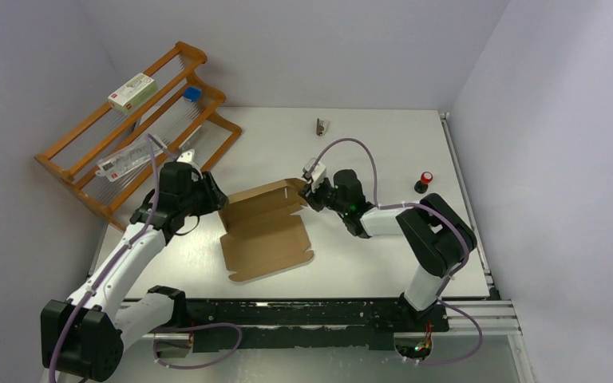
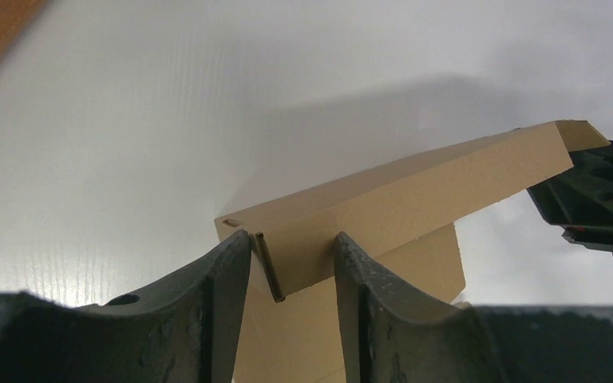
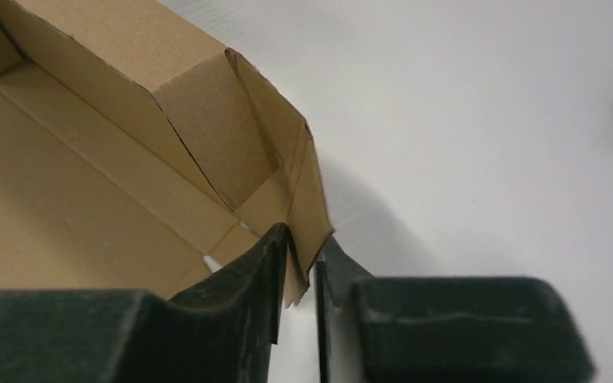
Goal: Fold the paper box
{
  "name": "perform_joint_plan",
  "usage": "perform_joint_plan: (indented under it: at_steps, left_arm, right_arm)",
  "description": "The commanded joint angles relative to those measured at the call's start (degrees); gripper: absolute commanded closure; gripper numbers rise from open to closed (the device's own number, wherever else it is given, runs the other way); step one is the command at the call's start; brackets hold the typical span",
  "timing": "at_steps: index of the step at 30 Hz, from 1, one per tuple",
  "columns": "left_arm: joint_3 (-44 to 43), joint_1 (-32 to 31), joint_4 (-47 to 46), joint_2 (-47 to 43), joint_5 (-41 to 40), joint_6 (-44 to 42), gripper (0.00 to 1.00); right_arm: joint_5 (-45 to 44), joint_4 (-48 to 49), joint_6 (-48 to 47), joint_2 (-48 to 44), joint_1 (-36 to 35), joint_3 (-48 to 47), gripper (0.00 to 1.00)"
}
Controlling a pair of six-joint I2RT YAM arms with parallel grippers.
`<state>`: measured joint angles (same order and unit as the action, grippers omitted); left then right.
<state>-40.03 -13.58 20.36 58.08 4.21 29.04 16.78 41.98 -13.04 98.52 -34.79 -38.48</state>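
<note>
The paper box lay mid-table, just ahead of the arm bases, half formed. Its near panel was flat on the table and the far long wall stood up.

At the box's left end the left pincer was clamped across the raised wall's corner. In the wrist view the folded card filled the gap btwn both fingers. At the right end the right pincer looked nipped onto the thin edge of a side flap, jaws nearly together w/ only card btwn them.

Risks, as I judged them:
- The right grip sat v. close to the flap's edge, so a pull or twist could slip it free, or crease/tear the card off its score line.
- If the two arms moved out of sync, the wall could bow or the whole box skid on the smooth table.
- Too hard a left clamp might crush that corner.

Pose: the left arm reached fwd from its base, wrist turned in at the box from the left. The right arm was folded at the elbow, forearm low, wrist pointing left at the box's far right corner. A wooden rack stood behind the left arm, apart from the box.
</note>
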Motion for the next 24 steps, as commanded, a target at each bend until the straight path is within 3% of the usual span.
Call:
perform_joint_plan:
  at_steps: [1,8,15,18,24]
  left_arm:
    - [-2.7,0.0,3.9,-0.1,-0.5,-2.0,0.52]
    - [-6.3,0.1,6.5,-1.2,-3.8,-3.9,0.44]
    - [-11.7,-3.1,9.6,-4.4,-8.2,-6.3,0.35]
    - [-12.6,-8.7,10.1,-6.3,-11.6,-6.5,0.33]
    - [-10.2,-26.1,7.5,-7.6,-20.2,-3.1,0.31]
  right_arm:
    - [5.1,0.3,0.6,-1.0,0.2,-0.5,0.83]
    - [4.9,0.1,2.3,-3.9,0.1,3.1,0.97]
    - [0.2,0.1,3.0,-5.3,-2.0,4.8,0.99]
    - [-1.8,1.3,3.9,-5.6,-3.2,5.8,0.99]
    - [-4.8,-0.4,3.3,-5.3,-4.6,5.1,0.98]
